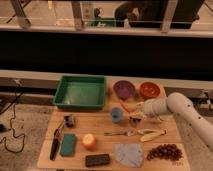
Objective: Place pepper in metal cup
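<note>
The pepper (127,106) is slim and orange-red and sticks out to the left from the tip of my gripper (134,109). The gripper is at the end of the white arm (170,106), which reaches in from the right. It is shut on the pepper. The metal cup (135,120) is small and dark and stands on the wooden table just below the gripper. The pepper is a little above and to the left of the cup's mouth, between the light blue cup (116,115) and the purple bowl (123,89).
A green tray (80,93) stands at the back left and an orange bowl (149,90) at the back right. In front lie a yellow banana-like piece (151,135), a spoon (119,133), an orange (89,141), a teal sponge (67,144), a cloth (128,154) and grapes (163,151).
</note>
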Robot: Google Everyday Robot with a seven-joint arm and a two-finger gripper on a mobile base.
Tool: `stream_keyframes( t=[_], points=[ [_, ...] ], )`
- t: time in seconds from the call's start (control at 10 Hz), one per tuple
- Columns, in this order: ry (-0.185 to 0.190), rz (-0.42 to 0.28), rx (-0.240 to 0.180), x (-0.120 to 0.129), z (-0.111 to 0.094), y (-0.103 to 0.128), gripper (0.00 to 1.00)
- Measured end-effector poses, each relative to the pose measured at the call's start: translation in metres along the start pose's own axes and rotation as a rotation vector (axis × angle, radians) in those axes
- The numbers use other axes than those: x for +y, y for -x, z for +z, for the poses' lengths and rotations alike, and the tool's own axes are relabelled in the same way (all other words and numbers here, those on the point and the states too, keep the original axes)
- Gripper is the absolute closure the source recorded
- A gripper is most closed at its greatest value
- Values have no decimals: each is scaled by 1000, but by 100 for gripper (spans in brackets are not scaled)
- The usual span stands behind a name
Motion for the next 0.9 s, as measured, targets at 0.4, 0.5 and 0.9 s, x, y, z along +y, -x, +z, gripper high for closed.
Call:
stream_keyframes(
  t=[0.4,0.5,0.9],
  points=[
    [-5,-11,-4,-6,-2,2,100],
    [-10,-15,-4,-8,-4,3,100],
    [-31,-32,8,-16,-15,4,100]
  ],
)
